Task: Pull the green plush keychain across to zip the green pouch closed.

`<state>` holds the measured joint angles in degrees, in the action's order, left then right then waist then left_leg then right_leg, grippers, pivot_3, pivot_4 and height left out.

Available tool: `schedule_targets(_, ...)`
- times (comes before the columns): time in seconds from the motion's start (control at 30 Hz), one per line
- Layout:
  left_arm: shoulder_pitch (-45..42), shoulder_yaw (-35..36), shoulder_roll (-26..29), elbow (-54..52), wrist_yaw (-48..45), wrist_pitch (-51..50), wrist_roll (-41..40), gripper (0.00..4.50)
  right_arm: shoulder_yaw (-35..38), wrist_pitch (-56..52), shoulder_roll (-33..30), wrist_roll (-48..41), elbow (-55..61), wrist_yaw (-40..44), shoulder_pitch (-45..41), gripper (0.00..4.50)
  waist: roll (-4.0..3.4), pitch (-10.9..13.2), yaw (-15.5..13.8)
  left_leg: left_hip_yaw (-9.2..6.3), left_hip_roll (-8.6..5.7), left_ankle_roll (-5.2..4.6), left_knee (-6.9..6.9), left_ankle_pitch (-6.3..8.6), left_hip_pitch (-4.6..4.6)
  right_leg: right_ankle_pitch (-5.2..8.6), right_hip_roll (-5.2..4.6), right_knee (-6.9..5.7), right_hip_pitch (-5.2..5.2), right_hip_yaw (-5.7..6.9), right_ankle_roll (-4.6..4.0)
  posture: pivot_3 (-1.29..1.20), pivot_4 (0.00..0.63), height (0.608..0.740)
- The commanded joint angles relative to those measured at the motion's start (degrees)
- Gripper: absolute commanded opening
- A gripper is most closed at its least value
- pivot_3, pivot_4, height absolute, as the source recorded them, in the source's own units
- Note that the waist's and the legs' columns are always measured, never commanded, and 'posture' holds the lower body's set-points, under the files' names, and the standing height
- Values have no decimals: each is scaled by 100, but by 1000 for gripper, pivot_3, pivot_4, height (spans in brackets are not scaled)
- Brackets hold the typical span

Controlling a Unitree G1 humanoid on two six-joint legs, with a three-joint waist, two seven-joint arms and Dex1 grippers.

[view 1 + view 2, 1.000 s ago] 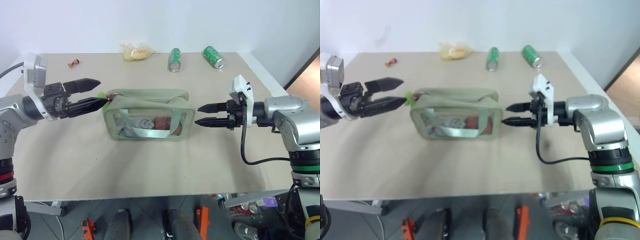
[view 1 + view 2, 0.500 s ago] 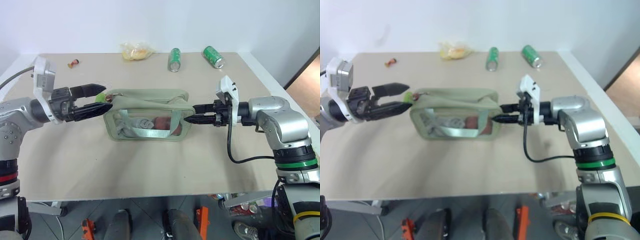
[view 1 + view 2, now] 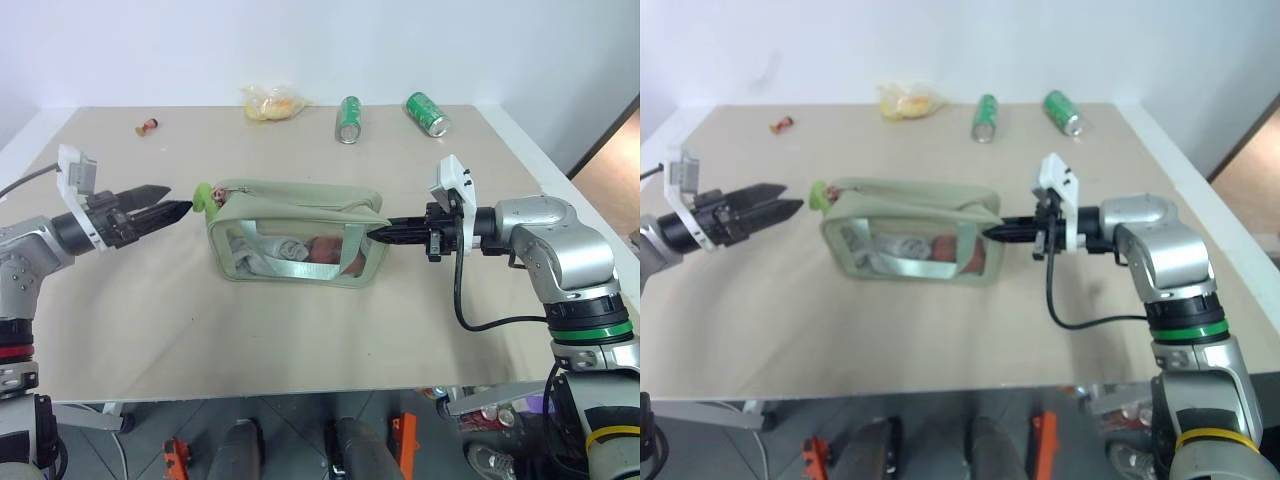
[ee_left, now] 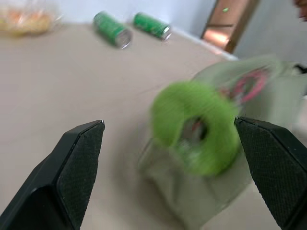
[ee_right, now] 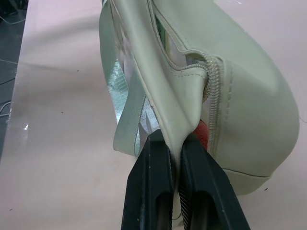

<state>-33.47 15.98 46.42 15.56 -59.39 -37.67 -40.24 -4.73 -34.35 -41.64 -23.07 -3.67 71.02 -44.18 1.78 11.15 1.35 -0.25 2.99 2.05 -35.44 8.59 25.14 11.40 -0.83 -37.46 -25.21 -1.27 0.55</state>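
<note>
Bright, even light falls on the tabletop (image 3: 300,330), leaving only faint, soft shadows under the green pouch (image 3: 296,245). In the left wrist view the green plush keychain (image 4: 195,125) and the pouch behind it are smeared with blur, while the right wrist view is sharp, with pale glare on the tabletop.

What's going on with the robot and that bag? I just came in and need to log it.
The robot is setting up to zip the green pouch. Its right gripper is shut on the pouch's right end, pinching the fabric. Its left gripper is open, just short of the green plush keychain at the pouch's left end, not yet gripping it. Two green soda cans lie behind.
</note>
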Motion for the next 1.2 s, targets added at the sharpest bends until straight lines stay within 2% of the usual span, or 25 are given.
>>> schedule_targets(0.03, -57, 20, -55, -85, -1, 89, 83, 4500, -7, 3, -16, -38, 206, 23, 7, 38, 0, 0, 4, 0, 0, 0, 0, 0, 0, 0, 1, 0, -1, 0, 0, 0, 150, 740)
schedule_targets(0.5, -558, -291, -489, 575, 27, 392, 649, 4500, 77, -93, -121, -45, 438, -112, 184, 38, 1, -1, 2, -1, 4, 0, -3, 0, -4, -6, 7, -3, 1, -1, -2, 0, 150, 740)
schedule_targets(0.63, -709, -402, -665, 632, 59, 407, 756, 4500, 128, -151, -174, -96, 566, -162, 258, 38, 1, -1, -4, -2, 3, 0, -3, 0, -3, -20, 7, -3, 1, -1, 22, 0, 150, 740)
schedule_targets(0.67, -765, -399, -706, 695, 78, 394, 766, 3975, 138, -164, -183, -100, 586, -181, 274, 0, 3, -2, -7, -1, 3, 0, -3, 0, -3, -20, 7, -3, 1, -1, 23, 0, 150, 740)
schedule_targets(1.03, -957, -398, -935, 717, 38, 378, 826, 197, 180, -267, -225, -190, 815, -357, 434, 0, 3, -2, -7, -2, 3, 0, -7, 0, -3, -23, 7, -3, 3, -2, 27, 0, 150, 740)
schedule_targets(1.07, -939, -400, -939, 683, 29, 372, 822, 20, 174, -270, -225, -194, 820, -370, 439, 0, 3, -2, -7, -2, 3, 0, -7, 0, -3, -23, 7, -3, 3, -2, 26, 0, 150, 740)
schedule_targets(1.2, -928, -346, -965, 617, 61, 394, 790, 20, 160, -289, -214, -203, 817, -400, 455, 0, 4, -2, -7, -2, 2, 0, -8, 0, -3, -23, 6, -3, 4, -2, 27, 0, 150, 740)
